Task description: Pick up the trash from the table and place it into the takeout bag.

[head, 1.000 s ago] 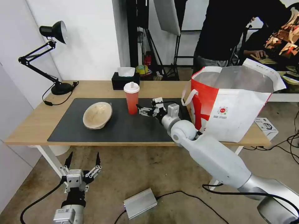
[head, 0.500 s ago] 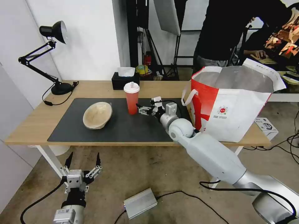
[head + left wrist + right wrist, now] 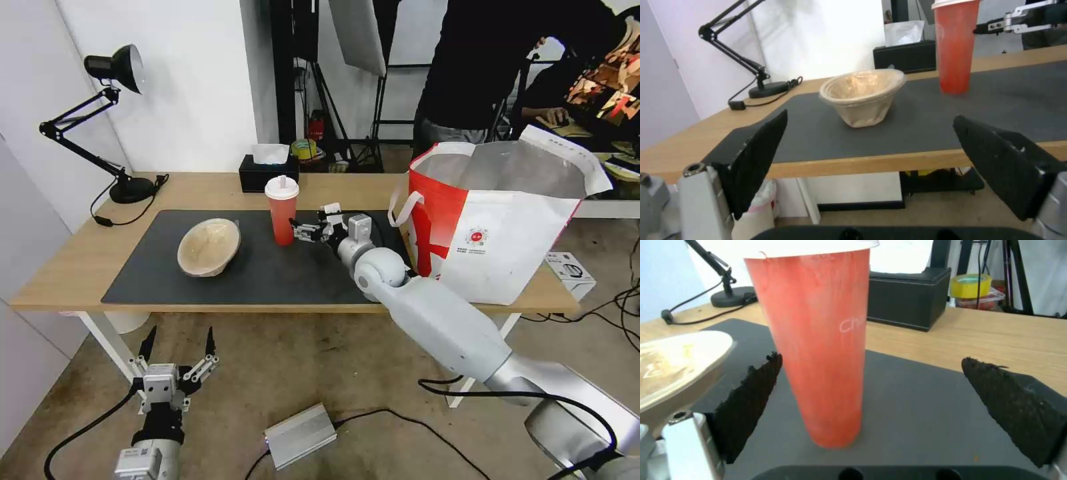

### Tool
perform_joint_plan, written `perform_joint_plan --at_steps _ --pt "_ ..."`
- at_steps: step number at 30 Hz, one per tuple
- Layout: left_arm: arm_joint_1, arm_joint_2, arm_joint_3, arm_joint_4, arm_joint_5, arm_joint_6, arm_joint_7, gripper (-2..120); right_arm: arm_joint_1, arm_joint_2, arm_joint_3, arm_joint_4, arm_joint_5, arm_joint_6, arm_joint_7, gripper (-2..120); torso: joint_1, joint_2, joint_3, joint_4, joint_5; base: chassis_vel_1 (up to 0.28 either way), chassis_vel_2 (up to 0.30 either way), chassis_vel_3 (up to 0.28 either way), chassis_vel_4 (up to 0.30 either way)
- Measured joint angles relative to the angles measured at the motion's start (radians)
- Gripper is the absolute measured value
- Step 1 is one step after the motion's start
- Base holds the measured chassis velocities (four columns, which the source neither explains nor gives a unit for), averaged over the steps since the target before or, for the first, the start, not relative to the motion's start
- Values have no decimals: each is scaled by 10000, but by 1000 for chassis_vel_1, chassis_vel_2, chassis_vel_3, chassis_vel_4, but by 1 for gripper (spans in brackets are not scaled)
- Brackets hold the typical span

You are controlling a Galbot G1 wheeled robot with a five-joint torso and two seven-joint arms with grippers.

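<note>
The table (image 3: 73,267) is carrying a mat (image 3: 280,273), with the bag (image 3: 507,233) standing open at its right end. The bowl (image 3: 209,247) is lying tilted on the mat. The cup (image 3: 282,210) is standing upright between the bowl and the right gripper (image 3: 299,229), whose fingers are spread just beside it, with the tissue box (image 3: 267,175) behind. The left gripper (image 3: 177,343) is hanging spread below the table edge.

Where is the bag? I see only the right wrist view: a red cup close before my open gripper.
Observer: The takeout bag stands open at the right end of the table, to the right of your right gripper.
Operator: Where is the left arm?
Observer: The left gripper hangs open below the table's front edge, on the left.
Operator: What closes the cup on top?
Observer: The cup has a white lid with a short straw.
</note>
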State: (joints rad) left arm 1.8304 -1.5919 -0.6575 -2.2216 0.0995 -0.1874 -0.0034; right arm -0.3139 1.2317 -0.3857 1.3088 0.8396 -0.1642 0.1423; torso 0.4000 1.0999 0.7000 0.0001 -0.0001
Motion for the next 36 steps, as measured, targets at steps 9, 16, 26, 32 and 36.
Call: perform_joint_plan --at_steps 9,16,26,32,36 --pt "-50 2 -7 77 -19 0 -2 100 130 233 -46 -375 -47 91 -89 100 1 1 0 -1 0 0 0 0 0" --pt "-62 3 0 106 -23 0 -3 100 197 396 -57 -619 -89 160 -132 100 0 1 0 -1 0 0 0 0 0" --pt "-89 1 8 137 -34 -2 -3 100 186 538 -151 -572 -96 169 -125 100 1 1 0 0 1 0 0 0 0" --pt "-90 1 7 141 -37 -9 -4 100 186 584 -166 -588 -99 166 -118 100 1 1 0 0 1 0 0 0 0" --pt "-90 0 23 146 -39 -14 -5 100 227 637 -175 -677 -100 163 -120 100 0 1 0 0 1 0 0 0 0"
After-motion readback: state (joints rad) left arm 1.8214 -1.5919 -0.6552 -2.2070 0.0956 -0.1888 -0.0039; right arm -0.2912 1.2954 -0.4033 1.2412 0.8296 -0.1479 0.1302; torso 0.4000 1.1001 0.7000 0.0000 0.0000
